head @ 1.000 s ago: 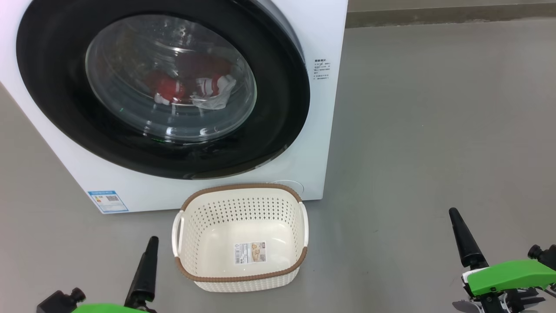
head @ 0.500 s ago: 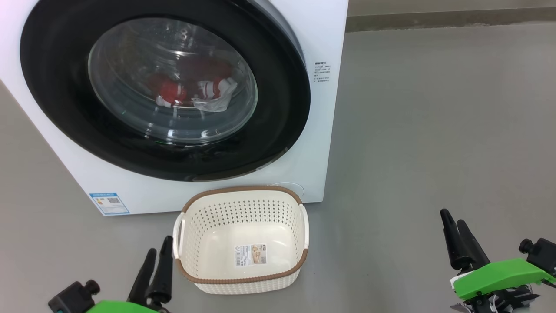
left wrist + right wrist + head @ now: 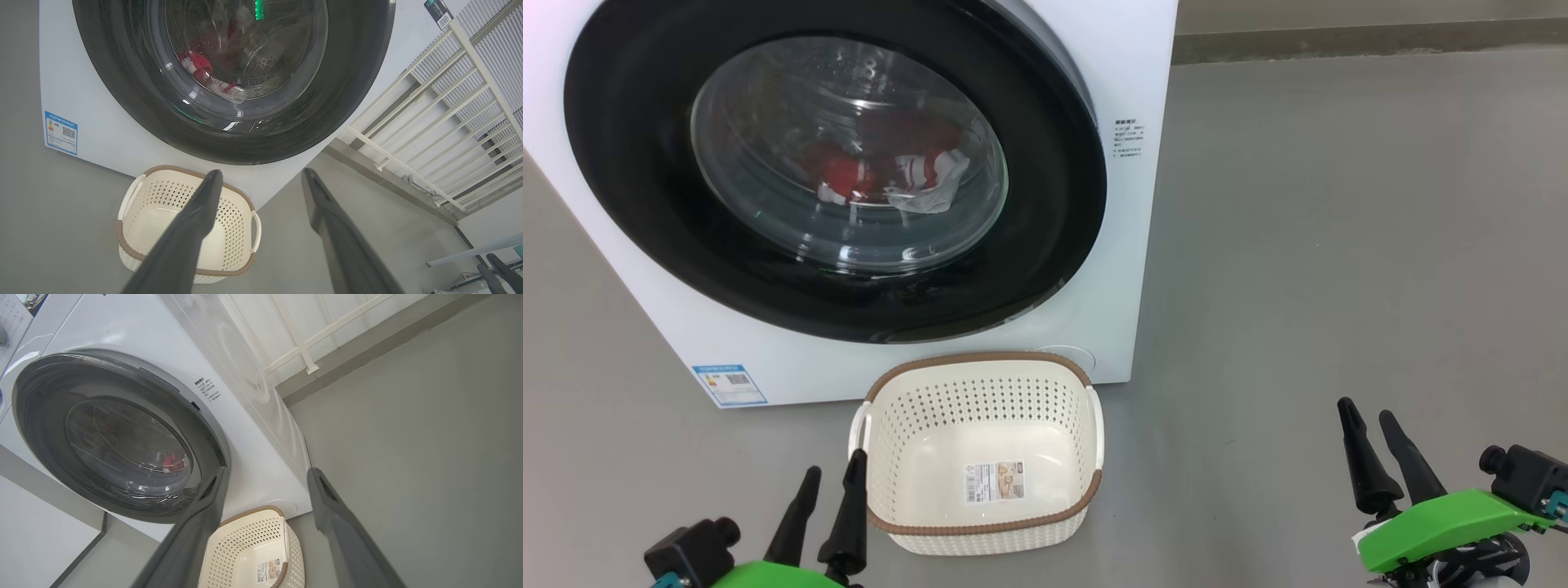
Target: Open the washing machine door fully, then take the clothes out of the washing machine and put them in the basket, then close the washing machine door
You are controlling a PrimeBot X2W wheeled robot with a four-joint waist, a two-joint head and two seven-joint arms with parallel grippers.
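The white washing machine [image 3: 1111, 73] stands at the upper left, its black-rimmed round door [image 3: 1045, 204] lying against the front. Through the glass I see the red and white clothes [image 3: 890, 175] in the drum, also the clothes [image 3: 204, 73] in the left wrist view. The cream basket [image 3: 1086, 494] sits on the floor just before the machine, with only a label sticker inside. My left gripper [image 3: 832, 472] is open at the basket's near left corner. My right gripper [image 3: 1364, 415] is open over bare floor far to the right. Both hold nothing.
Grey floor [image 3: 1323, 245] spreads to the right of the machine. A wall base [image 3: 1339, 37] runs along the back. A white railing [image 3: 441, 102] stands beside the machine in the left wrist view. The basket [image 3: 253, 555] lies between left and right gripper.
Both grippers have turned so that each now shows two fingers; the left has shifted right toward the basket, the right slightly left. The head camera has tilted a little.
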